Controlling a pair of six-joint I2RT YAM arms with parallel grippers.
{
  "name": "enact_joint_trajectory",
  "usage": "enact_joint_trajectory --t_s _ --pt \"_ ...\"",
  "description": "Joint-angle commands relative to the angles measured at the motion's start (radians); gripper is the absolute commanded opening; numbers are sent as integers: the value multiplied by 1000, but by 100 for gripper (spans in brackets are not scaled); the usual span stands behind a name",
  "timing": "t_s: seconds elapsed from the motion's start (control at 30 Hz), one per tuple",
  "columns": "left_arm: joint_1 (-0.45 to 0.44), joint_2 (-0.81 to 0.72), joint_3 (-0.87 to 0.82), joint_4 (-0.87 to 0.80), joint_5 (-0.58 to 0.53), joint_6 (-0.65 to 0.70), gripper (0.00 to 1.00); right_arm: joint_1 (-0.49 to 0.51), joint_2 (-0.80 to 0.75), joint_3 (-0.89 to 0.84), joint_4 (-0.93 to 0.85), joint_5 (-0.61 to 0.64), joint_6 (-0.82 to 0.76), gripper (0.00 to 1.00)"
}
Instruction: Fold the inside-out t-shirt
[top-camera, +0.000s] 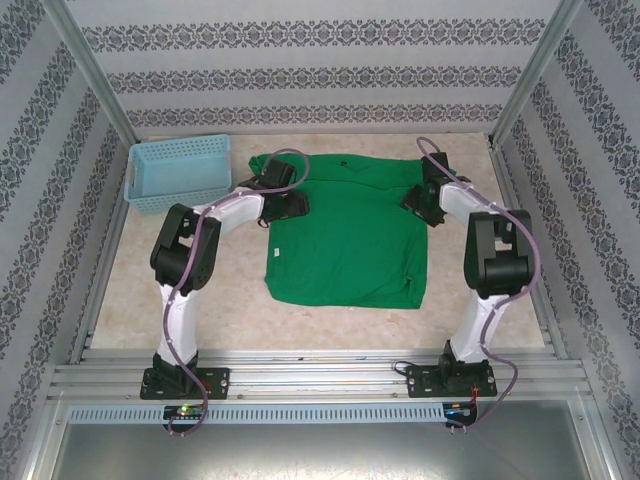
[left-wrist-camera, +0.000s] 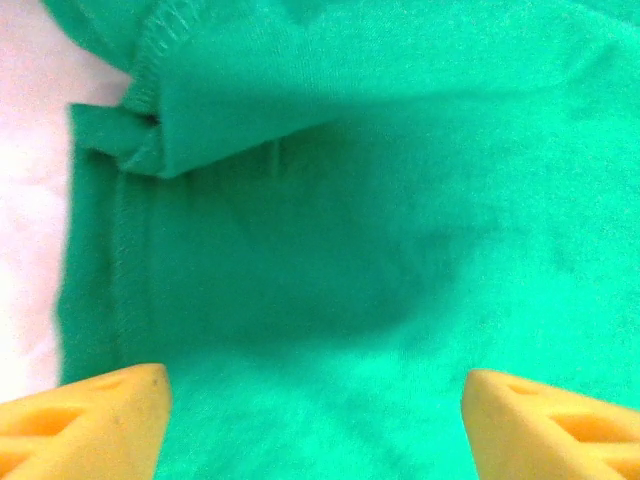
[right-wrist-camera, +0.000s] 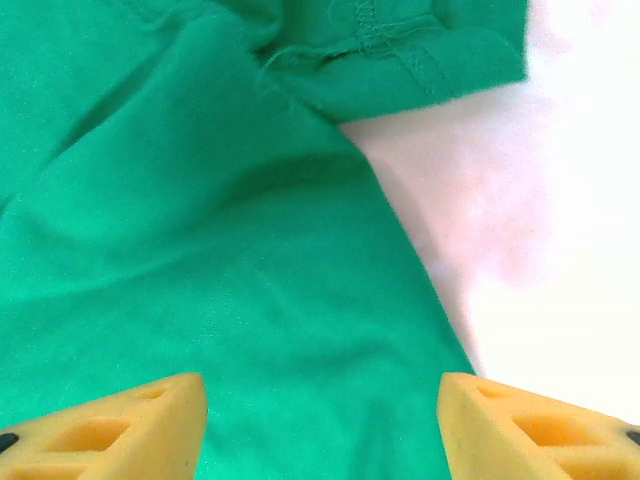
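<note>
The inside-out t-shirt (top-camera: 350, 250) lies spread flat in the middle of the table, bright green, collar towards the back. My left gripper (top-camera: 288, 206) hangs over its left shoulder area, by the sleeve. In the left wrist view this gripper (left-wrist-camera: 315, 425) is open, with the t-shirt (left-wrist-camera: 380, 200) below and a folded sleeve seam (left-wrist-camera: 150, 60) at the upper left. My right gripper (top-camera: 420, 200) sits over the shirt's right side. From the right wrist it (right-wrist-camera: 320, 430) is open above the t-shirt (right-wrist-camera: 200, 250), near the cloth's right edge and the sleeve hem (right-wrist-camera: 400, 60). Nothing is pinched.
A light blue mesh basket (top-camera: 180, 175) stands at the back left, just left of the left arm's wrist. Bare pale tabletop (top-camera: 130, 290) runs round the shirt and shows beside it in the wrist views (left-wrist-camera: 30, 230) (right-wrist-camera: 540, 250). Patterned walls close in three sides.
</note>
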Motion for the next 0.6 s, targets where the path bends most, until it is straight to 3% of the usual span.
enact_joint_trajectory --t_s 0.0,0.23,0.43,0.57 --pt "-91 -192 -77 -85 -98 123 79 31 -222 -104 -46 -1 -55 64" --pt "-351 -394 -309 -30 -144 229 81 115 -600 -460 -6 -2 15 67" --pt "-560 -401 -405 -37 -204 303 80 191 -826 -675 -19 1 79 69" --pt "-636 -359 -429 -59 -217 335 79 208 -901 -759 -25 -6 119 69"
